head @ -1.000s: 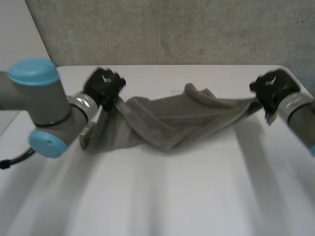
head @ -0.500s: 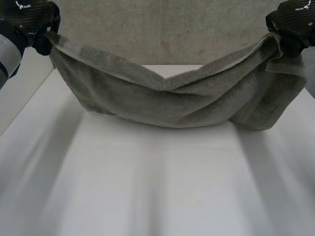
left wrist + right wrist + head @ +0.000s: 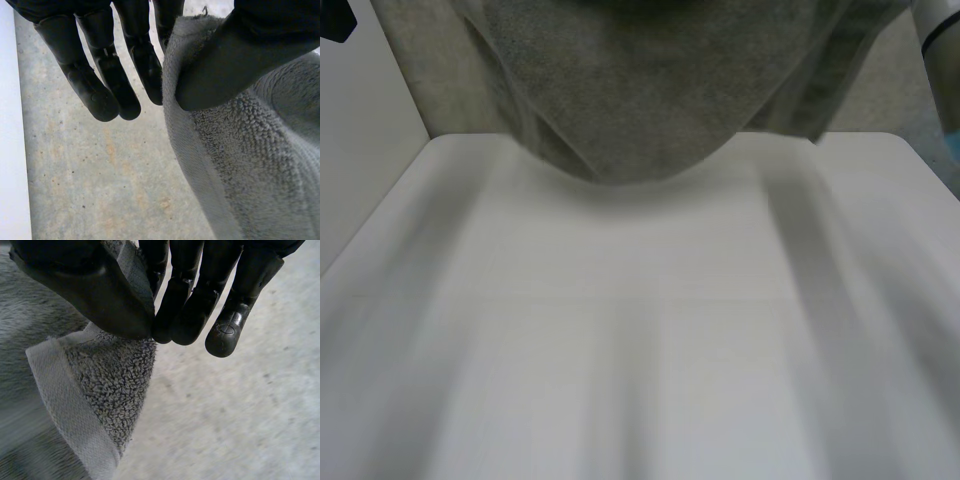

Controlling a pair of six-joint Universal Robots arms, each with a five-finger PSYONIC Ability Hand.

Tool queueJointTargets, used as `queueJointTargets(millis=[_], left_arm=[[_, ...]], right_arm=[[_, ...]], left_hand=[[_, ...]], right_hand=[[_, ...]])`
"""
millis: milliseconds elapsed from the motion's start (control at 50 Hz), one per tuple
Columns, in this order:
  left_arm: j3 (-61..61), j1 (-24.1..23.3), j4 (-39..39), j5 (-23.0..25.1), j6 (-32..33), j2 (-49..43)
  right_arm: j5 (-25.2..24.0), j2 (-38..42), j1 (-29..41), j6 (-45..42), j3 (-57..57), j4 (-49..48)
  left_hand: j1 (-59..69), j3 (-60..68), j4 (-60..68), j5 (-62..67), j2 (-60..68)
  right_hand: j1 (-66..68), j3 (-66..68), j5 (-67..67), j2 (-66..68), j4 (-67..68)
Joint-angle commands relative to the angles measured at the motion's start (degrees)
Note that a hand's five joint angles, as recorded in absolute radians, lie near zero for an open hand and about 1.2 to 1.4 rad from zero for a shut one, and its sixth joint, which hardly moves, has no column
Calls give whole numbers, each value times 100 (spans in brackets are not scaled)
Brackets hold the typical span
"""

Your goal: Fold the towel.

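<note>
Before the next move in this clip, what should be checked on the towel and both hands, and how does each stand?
1. Left hand pinches the towel edge between thumb and finger: ok.
2. Right hand pinches a hemmed towel corner: ok.
3. Towel hangs lifted over the table: ok.
4. Towel stretched flat: not ok, it sags in folds.
5. Lowest fold clear of the table: cannot tell.

table [image 3: 640,350]: white | wall [image 3: 440,90]: grey speckled concrete, behind table | side panel [image 3: 360,150]: white, left of wall
</note>
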Motion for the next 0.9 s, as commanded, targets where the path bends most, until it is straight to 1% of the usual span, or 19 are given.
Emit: queueJointTargets(millis=[20, 40, 60, 120, 140, 180, 340, 420, 520, 540, 560, 580, 600, 620, 640, 680, 720, 760, 900], left_arm=[[-1086, 32, -12, 521, 784, 8], [-1434, 32, -21, 626, 1114, 0], [-1437, 32, -21, 627, 1118, 0], [-2524, 41, 49, 741, 2055, -9], [-2527, 41, 49, 741, 2058, -9], [-3157, 41, 58, 741, 2478, 8], [-4564, 111, 67, 741, 3007, 236], [-5032, 164, 76, 750, 3148, 518], [-5586, 225, 172, 820, 3271, 852], [-5708, 225, 251, 872, 3271, 922], [-5822, 216, 330, 916, 3271, 992], [-5823, 216, 330, 917, 3271, 993], [-5901, 199, 417, 952, 3280, 1045], [-5902, 199, 418, 952, 3280, 1045], [-5963, 190, 479, 961, 3271, 1080], [-5999, 164, 541, 961, 3271, 1081], [-6017, 128, 568, 934, 3271, 1081], [-6017, 128, 568, 934, 3254, 1081], [-6043, 120, 594, 943, 3227, 1063]], right_arm=[[-403, 134, -10, -212, 313, 1561], [-412, 151, -1, -333, 426, 1701], [-412, 151, -1, -335, 427, 1702], [-386, 125, 34, -790, 952, 1939], [-385, 125, 34, -792, 954, 1939], [-385, 125, 8, -1089, 1426, 2123], [-394, 134, -36, -1398, 2508, 2729], [-394, 143, -89, -1433, 2721, 3020], [-438, 301, -467, -1512, 2721, 3513], [-447, 457, -536, -1512, 2660, 3626], [-447, 590, -563, -1530, 2572, 3688], [-447, 591, -563, -1530, 2571, 3688], [-421, 678, -598, -1530, 2450, 3688], [-420, 679, -599, -1530, 2448, 3688], [-438, 705, -616, -1504, 2396, 3680], [-438, 705, -625, -1460, 2387, 3644], [-447, 714, -625, -1407, 2518, 3461], [-456, 705, -625, -1407, 2684, 3338], [-605, 565, -642, -1407, 3582, 2572]], left_hand=[[-375, -870, -722, -1552, -679], [-375, -870, -722, -1552, -679], [-375, -870, -722, -1552, -679], [-375, -870, -722, -1552, -679], [-375, -870, -722, -1552, -679], [-375, -870, -722, -1552, -679], [-375, -870, -722, -1552, -679], [-375, -870, -722, -1552, -679], [-375, -870, -722, -1552, -679], [-375, -870, -722, -1552, -679], [-375, -870, -722, -1552, -679], [-375, -870, -722, -1552, -679], [-375, -870, -722, -1552, -679], [-375, -870, -722, -1552, -679], [-375, -870, -722, -1552, -679], [-375, -870, -722, -1552, -679], [-375, -870, -722, -1552, -679], [-375, -870, -722, -1552, -679], [-375, -870, -722, -1552, -679]], right_hand=[[336, 357, 241, 410, 307], [336, 357, 241, 410, 307], [336, 357, 241, 410, 307], [336, 357, 241, 410, 307], [336, 357, 241, 410, 307], [336, 357, 241, 410, 307], [336, 357, 241, 410, 307], [336, 357, 241, 410, 307], [336, 357, 241, 410, 307], [-474, -453, -569, -400, -503], [-1781, -1760, -1876, -1708, -1810], [-1794, -1773, -1889, -1721, -1823], [-3393, -3372, -3488, -3319, -3422], [-3409, -3388, -3504, -3335, -3438], [-4292, -4271, -4386, -4218, -4321], [-4419, -4397, -4513, -4345, -4447], [-5221, -5200, -5315, -5147, -5250], [-5609, -5588, -5703, -5535, -5638], [-5731, -5710, -5825, -5657, -5759]])
